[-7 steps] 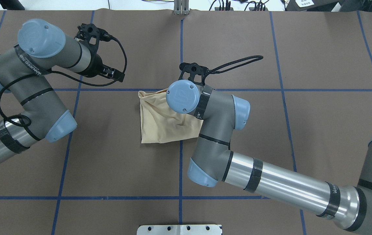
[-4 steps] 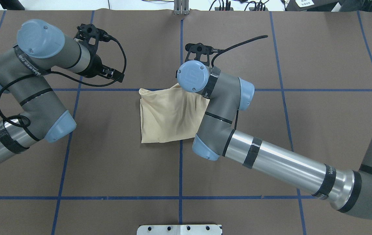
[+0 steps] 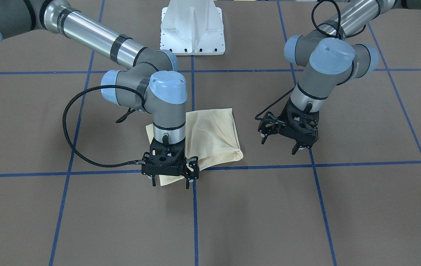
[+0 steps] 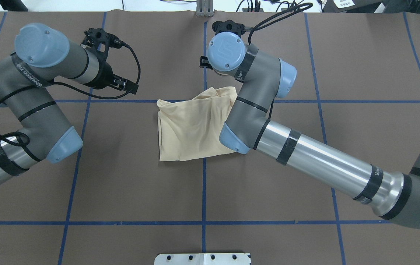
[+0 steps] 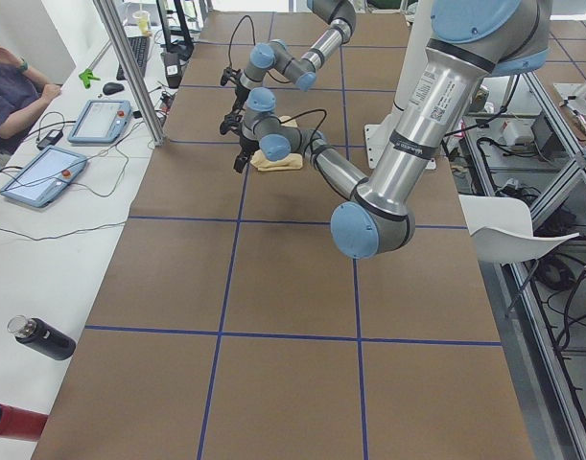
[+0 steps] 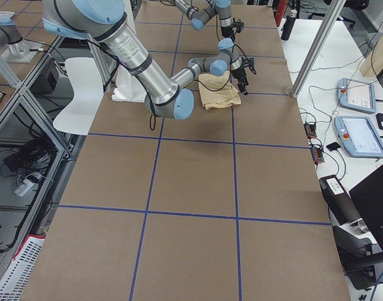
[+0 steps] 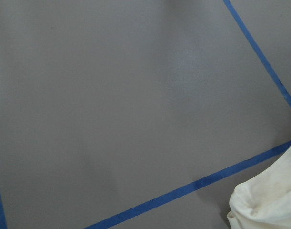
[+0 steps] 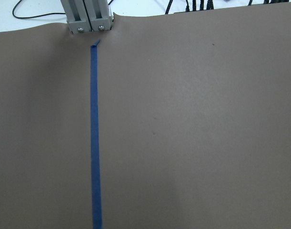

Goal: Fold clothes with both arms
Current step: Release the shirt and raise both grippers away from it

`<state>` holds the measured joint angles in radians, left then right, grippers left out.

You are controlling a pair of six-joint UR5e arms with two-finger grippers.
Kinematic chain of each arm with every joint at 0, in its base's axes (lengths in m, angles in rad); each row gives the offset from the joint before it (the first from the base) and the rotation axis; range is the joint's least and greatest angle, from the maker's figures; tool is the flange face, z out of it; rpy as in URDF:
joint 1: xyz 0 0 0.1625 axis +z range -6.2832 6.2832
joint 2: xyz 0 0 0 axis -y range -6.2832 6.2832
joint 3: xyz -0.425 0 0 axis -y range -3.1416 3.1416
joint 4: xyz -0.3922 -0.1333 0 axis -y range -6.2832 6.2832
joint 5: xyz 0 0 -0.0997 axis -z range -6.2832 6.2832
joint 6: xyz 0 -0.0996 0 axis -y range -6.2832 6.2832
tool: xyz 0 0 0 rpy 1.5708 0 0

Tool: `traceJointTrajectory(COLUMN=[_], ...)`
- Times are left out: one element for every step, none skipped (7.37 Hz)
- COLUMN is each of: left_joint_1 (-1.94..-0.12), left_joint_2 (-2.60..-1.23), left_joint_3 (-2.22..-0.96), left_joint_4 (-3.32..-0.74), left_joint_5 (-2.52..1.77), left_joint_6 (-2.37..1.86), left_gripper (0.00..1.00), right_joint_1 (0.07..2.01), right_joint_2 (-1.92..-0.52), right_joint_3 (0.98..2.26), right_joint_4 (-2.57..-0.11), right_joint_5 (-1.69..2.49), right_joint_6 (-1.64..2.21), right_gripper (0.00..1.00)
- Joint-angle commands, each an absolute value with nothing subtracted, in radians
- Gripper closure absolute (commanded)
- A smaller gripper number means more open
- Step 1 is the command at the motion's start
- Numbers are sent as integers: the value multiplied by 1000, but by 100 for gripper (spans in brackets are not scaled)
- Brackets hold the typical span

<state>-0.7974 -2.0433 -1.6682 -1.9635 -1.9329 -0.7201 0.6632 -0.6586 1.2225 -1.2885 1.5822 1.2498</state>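
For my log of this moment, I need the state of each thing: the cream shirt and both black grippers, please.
Pale cream-yellow T-shirt: folded, wrinkled, lying on the brown table, plain side up.
Right black two-finger gripper: open, past the edge of the T-shirt.
Left black two-finger gripper: open, empty, apart from the T-shirt.

The left arm (image 4: pixel 37 106) and right arm (image 4: pixel 317 162) are silver tubes with dark grey joints, light blue screwed caps (image 4: pixel 226 50), black bands (image 4: pixel 286 147) and white lettering (image 4: pixel 28 73). Black braided cables (image 3: pixel 71 146) loop out just behind the jaws of the black, skeletal left gripper (image 3: pixel 279 146) and right gripper (image 3: pixel 170 184).
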Motion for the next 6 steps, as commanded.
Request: traceJointTrajectory(left_joint_1=[-804, -816, -859, -933, -1025, -1139], left_joint_2=[-1912, -1852, -1800, -1752, -1693, -1654], left_joint_3=[-1826, -1885, -1940, -1975, -1977, -1970], left_joint_4=[-1945, -1934, -1896, -1855, -1855, -1852], left_joint_5=[-1934, -1937, -1937, -1957, -1986, -2017], left_joint_6=[-703, -695, -601, -471, -327, -160], left_gripper=[0, 0, 0, 0, 0, 0], right_joint_1=[740, 785, 831, 901, 1016, 1149], right_joint_2=[-830, -971, -1111, -1258, -1398, -1499], right_joint_3=[1472, 1675, 1851, 1962, 2008, 2006], right_joint_4=[-1368, -1453, -1524, -1532, -1522, -1522], right_joint_5=[1762, 1811, 1866, 1949, 2050, 2148], right_joint_6=[1203, 1080, 974, 878, 720, 517], right_gripper=[0, 0, 0, 0, 0, 0])
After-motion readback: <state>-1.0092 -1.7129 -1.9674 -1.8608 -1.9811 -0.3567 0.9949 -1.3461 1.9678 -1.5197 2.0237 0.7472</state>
